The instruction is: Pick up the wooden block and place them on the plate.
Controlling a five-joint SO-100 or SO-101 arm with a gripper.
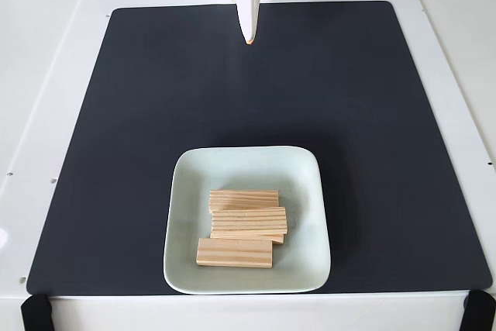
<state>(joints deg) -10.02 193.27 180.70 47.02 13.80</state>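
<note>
Wooden blocks [244, 226] lie on the plate [186, 191], stacked loosely near its middle and lower half: one at the top, overlapping ones beneath it, and one nearest the plate's front rim, all lengthwise across. Pale mint in colour, the plate sits on the black mat [139, 114] close to its front edge, about midway along. At the mat's far edge, well apart from the plate, the white gripper [249, 36] points down with its fingers together, holding nothing. Around the mat runs the white table [46, 75].
</note>
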